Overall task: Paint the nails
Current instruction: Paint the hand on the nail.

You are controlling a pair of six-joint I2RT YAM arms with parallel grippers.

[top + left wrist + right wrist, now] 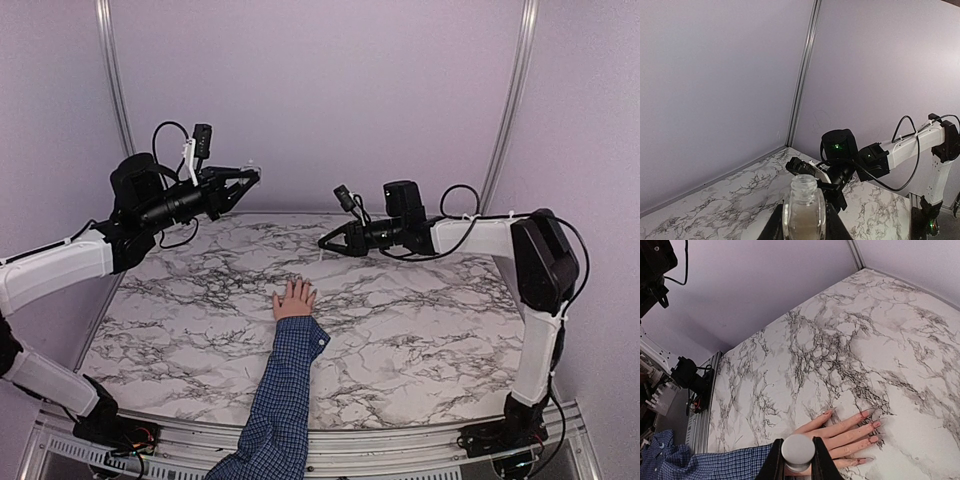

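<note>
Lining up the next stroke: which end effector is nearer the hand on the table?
Right. The right end effector hovers just beyond the hand; the left end effector is raised farther away, toward the left.

Readable markings: none.
- Clear glass bottle (802, 212): no label or print legible.
- Round white cap (798, 451): plain top, no characters.
- Marbled table top (430, 330): veining only.
- Blue checked sleeve (285, 385), on the table top: woven pattern, no tag or logo to be read.
- Black camera housing (839, 146), beyond the bottle: two green lights, any lettering too small to tell.
</note>
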